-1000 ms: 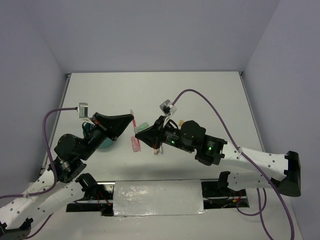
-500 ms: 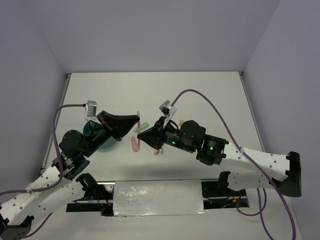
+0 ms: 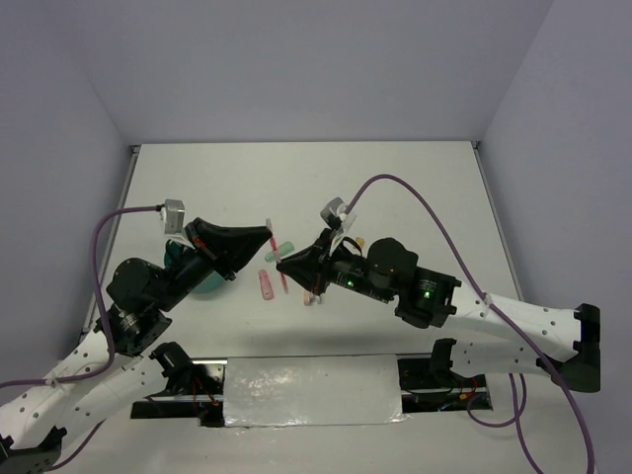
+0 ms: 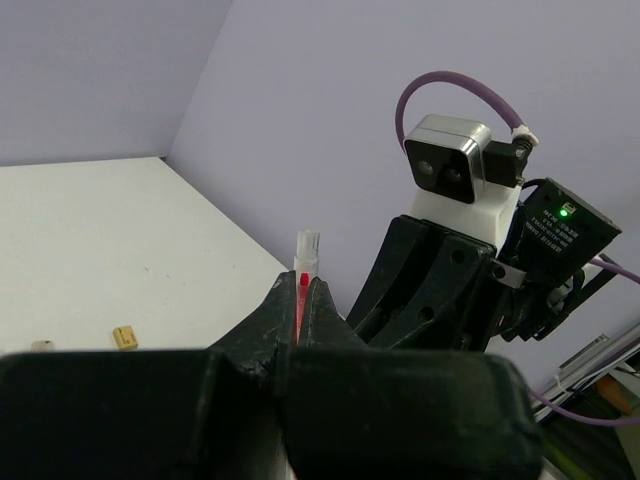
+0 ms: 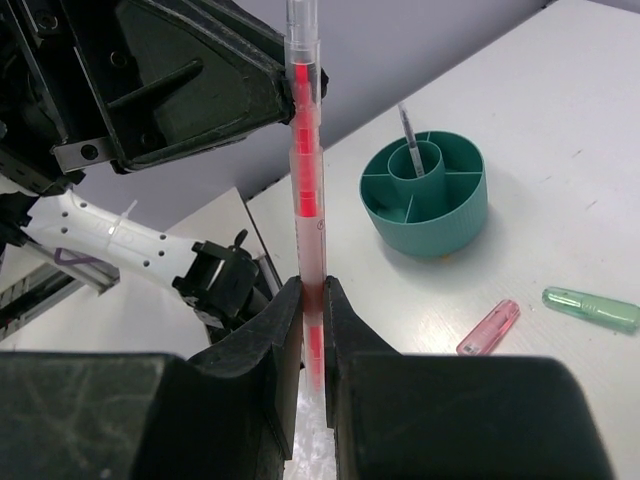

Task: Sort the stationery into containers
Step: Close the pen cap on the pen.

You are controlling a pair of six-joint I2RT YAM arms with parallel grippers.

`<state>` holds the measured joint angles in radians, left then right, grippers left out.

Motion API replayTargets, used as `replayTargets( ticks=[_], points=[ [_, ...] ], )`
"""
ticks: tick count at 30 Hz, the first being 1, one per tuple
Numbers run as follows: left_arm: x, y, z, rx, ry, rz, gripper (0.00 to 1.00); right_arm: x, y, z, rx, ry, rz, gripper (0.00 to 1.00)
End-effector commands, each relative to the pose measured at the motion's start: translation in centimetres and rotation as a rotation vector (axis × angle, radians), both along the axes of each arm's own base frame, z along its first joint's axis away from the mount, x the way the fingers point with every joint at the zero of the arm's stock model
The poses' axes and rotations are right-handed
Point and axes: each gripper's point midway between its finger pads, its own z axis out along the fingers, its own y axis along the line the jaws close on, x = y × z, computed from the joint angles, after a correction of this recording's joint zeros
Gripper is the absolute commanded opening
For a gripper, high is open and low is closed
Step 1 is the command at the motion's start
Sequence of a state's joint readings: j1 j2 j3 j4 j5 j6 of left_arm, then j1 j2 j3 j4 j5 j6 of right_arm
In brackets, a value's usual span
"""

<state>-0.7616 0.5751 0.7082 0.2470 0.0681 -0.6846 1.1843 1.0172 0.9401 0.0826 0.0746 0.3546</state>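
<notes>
- The left jaws are clamped on the upper part of the pink pen (image 5: 305, 150). In the left wrist view the pen's clear tip sticks out just past the closed fingertips.
- The right jaws are clamped on the same pen lower down. In the right wrist view the fingers (image 5: 285, 320) press on both sides of the barrel.
- The pen is held clear of the counter (image 3: 395, 188), to the right of the organizer (image 5: 440, 225) in the top view. It spans the gap between the two sets of jaws, which stay apart, the left higher than the right.
- The organizer stands on the counter, partly hidden under the left arm (image 3: 148, 286) in the top view. It is round and teal, with a centre cup and wedge compartments around it.
- The dark pen (image 5: 406, 128) stands tilted in the organizer's centre cup.
- The pink stick (image 5: 489, 327) lies flat on the counter, right of the organizer and apart from it.
- The mint tube (image 5: 590, 308) lies flat near the stick, farther from the organizer.
- The tan nub (image 4: 124, 337) rests on the counter in the left wrist view. The organizer is out of that frame.
- The right arm (image 3: 425, 291) reaches in toward the organizer from the right.
</notes>
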Motion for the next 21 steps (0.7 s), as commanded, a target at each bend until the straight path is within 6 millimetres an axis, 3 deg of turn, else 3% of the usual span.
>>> replayTargets(
  ticks=[1, 10, 21],
  points=[
    [-1.1, -1.3, -4.4, 0.175, 0.06, -0.091, 0.0, 0.7, -2.6, 9.9, 0.296, -0.148, -0.073, 0.0],
    [-1.2, -1.4, -3.8, 0.139, 0.053, -0.101, 0.2, 0.1, -2.2, 9.8, 0.296, -0.168, -0.033, 0.0],
    [-1.6, -1.4, -2.3, 0.107, 0.024, -0.114, 0.3, -0.2, -2.1, 10.0, 0.308, -0.18, -0.014, 0.0]
  ],
)
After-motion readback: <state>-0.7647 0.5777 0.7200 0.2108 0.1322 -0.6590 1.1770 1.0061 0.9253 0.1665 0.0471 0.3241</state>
